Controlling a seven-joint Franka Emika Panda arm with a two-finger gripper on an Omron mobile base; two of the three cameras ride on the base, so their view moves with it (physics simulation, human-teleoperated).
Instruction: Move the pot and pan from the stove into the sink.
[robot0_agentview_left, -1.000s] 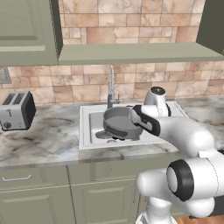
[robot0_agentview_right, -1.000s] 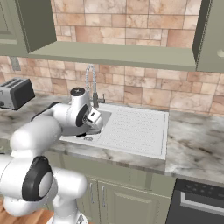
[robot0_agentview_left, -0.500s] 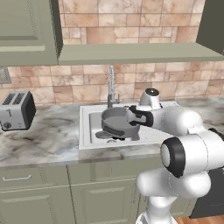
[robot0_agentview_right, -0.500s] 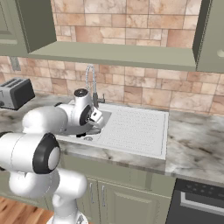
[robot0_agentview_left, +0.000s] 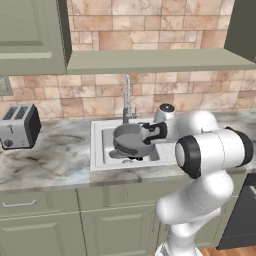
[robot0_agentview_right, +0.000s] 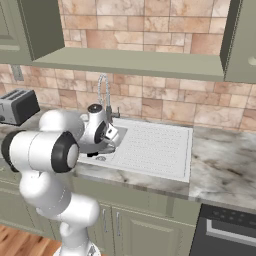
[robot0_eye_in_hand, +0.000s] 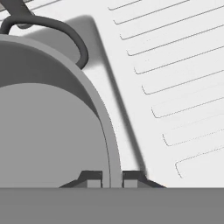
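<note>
My own forearm is hiding the right side of the pot in the left base view. My wrist is covering most of the sink basin's left end in the right base view. The hand view's edges are cutting off the pot's left part.

The white arm rose from the base, bent at a dark elbow joint and reached forward with its wrist held roughly level. The tool was clamped tight on the rim of the pot, one fingertip inside the wall and the other outside it. In the left base view the tool sat at the pot's right edge
</note>
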